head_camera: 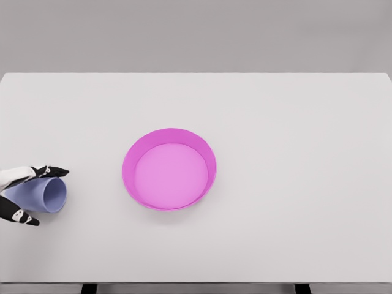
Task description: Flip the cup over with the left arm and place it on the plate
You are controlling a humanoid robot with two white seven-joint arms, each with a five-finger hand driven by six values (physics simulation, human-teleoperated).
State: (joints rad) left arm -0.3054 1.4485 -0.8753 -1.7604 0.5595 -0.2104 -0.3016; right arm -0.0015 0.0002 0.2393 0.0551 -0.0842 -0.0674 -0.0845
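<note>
Head view, the only one: left hand (24,195) at the far left edge, black-tipped fingers (54,171) curled above and below a pale blue cup (44,195), pinching it between them. Cup lying tilted on its side inside that grip, open mouth turned away from the palm toward the middle of the worktop (294,122); whether resting on the surface or lifted just clear, impossible to tell. Well apart from the hand, off beyond the cup's mouth, a pink plate (209,160) with a raised rim, nothing inside. Right arm nowhere in view. Judged from this: grasp apparently made, flip and carry both not yet done, so an early stage of the task. Next move likely a lift clear of the worktop, a wrist roll to bring the mouth upward, then a sideways reach toward the plate and a gentle set-down inside its rim. Main risk: cup slipping during the roll.
</note>
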